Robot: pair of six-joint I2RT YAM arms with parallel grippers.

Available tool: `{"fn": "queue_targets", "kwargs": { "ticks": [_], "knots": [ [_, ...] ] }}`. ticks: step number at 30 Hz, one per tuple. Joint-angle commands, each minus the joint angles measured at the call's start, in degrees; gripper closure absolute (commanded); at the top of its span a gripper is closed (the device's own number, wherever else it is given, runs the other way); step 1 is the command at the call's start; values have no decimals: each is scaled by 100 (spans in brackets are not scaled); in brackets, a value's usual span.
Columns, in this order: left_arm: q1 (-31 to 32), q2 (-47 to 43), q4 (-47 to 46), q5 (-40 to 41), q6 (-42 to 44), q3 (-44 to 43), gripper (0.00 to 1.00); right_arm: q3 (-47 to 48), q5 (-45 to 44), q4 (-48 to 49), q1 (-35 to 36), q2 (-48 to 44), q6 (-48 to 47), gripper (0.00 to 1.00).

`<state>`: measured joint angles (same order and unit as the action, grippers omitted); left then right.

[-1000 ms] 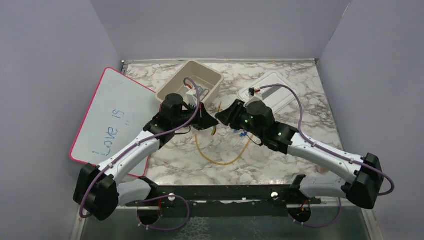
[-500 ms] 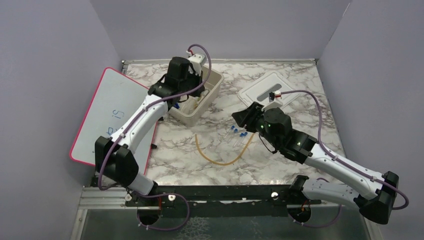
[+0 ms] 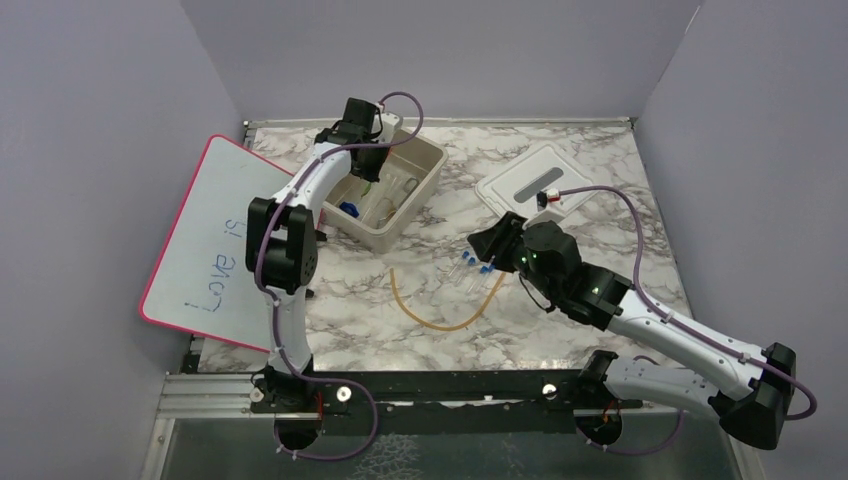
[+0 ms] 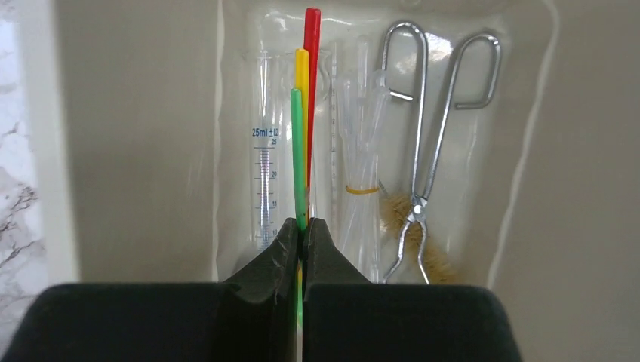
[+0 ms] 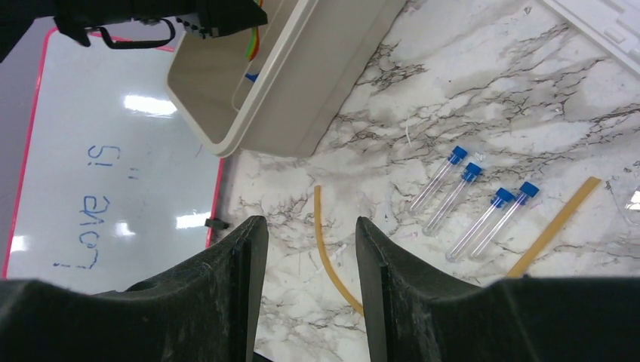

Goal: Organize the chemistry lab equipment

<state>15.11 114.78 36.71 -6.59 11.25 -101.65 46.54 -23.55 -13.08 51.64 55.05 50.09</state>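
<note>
Over the beige tub, my left gripper is shut on three thin sticks, green, yellow and red, pointing down into it. On the tub floor lie a graduated cylinder, banded clear pipettes, metal tongs and a tan brush. My right gripper is open above the marble, with nothing between its fingers. Several blue-capped clear tubes and the amber rubber tube lie on the table in front of it.
The pink-rimmed whiteboard lies at the left, against the tub's near corner. The white lid rests at the back right. Grey walls close in the table on three sides.
My left arm has swung from the table's middle back to above the tub, carrying the sticks. My right gripper has drawn back toward the right and opened wider.
</note>
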Motion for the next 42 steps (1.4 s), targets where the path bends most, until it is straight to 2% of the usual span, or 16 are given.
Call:
{"fn": "queue_targets", "kwargs": {
  "ticks": [1,6,13,18,24,32,34,39,42],
  "knots": [
    [-8,462,413,296,400,-546,98,-49,-232,-150,-22,-68,62,49],
    [9,826,591,788,451,-764,96,-64,-194,-210,-22,21,192,48],
    [11,932,638,688,369,-821,86,-137,-192,-403,-22,188,452,49],
    [18,770,684,536,246,-857,70,-117,-182,-597,-22,334,553,49],
    [33,260,728,251,25,-950,62,-87,-85,-720,-22,425,638,49],
    [264,-1088,663,-742,-226,-731,51,190,-82,-1113,-122,680,579,49],
    [426,-1487,521,-911,-194,-443,49,203,252,-1098,-388,783,469,49],
    [1123,-2529,-237,-1189,52,1004,43,-143,2414,-324,-2005,1022,2,49],
    [1476,-3037,-610,-1576,250,1831,40,-83,2860,-350,-2547,1160,-137,49]
  ]
}}
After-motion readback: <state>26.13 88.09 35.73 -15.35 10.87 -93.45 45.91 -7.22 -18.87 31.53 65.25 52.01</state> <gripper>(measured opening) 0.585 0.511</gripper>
